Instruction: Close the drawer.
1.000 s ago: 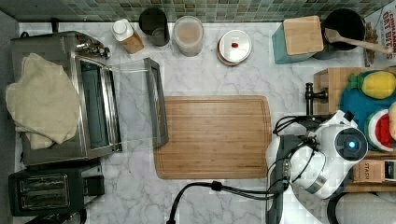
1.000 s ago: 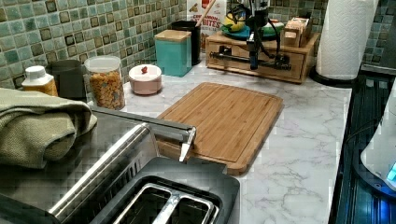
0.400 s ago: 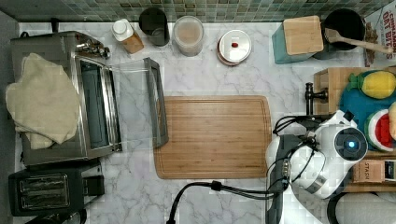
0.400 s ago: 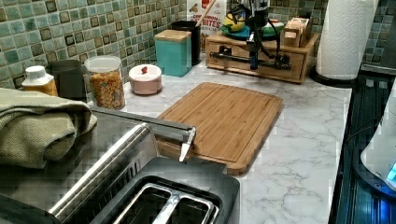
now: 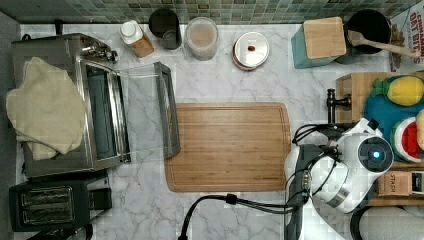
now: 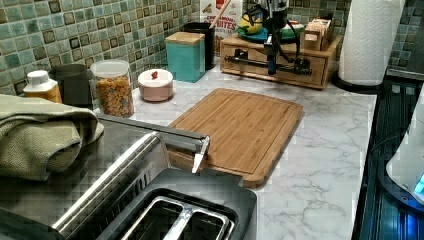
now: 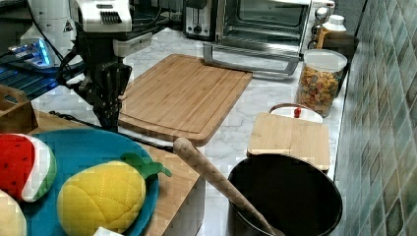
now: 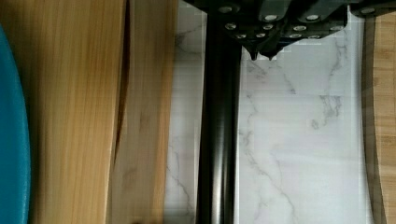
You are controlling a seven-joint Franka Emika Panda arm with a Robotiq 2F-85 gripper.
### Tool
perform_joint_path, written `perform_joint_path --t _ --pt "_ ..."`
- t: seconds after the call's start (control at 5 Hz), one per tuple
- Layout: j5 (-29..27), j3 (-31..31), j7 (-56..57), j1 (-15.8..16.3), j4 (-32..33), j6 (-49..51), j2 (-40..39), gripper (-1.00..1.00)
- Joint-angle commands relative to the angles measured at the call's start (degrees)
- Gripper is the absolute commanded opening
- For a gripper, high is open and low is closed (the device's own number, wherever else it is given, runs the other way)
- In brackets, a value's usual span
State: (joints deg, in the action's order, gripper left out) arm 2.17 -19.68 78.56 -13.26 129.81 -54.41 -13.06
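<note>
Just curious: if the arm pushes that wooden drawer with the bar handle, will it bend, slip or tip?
The drawer looks like solid wood, so it is probably stiff. Its handle is a smooth dark bar, so a push might slip along it. Toys sit on top of the cabinet, so it likely won't tip.

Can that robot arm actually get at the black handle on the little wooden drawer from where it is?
Probably yes. The end effector hangs right beside the drawer's dark bar handle, over bare marble counter, and nothing lies between them. The cutting board sits off to the side.

Gripper just beside drawer handle
</note>
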Motion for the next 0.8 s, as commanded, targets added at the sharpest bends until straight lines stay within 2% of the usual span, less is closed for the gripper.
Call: perform_joint_path --t 0.2,0.4,0.8 --pt "0.7 -5.3 0.9 -4.8 -6.7 -3.4 2.7 -1.0" --pt "0.9 -4.6 0.7 -5.5 -6.7 -3.4 2.8 -1.0" --pt "0.7 -5.3 0.9 -4.9 -6.7 -3.4 2.7 -1.0"
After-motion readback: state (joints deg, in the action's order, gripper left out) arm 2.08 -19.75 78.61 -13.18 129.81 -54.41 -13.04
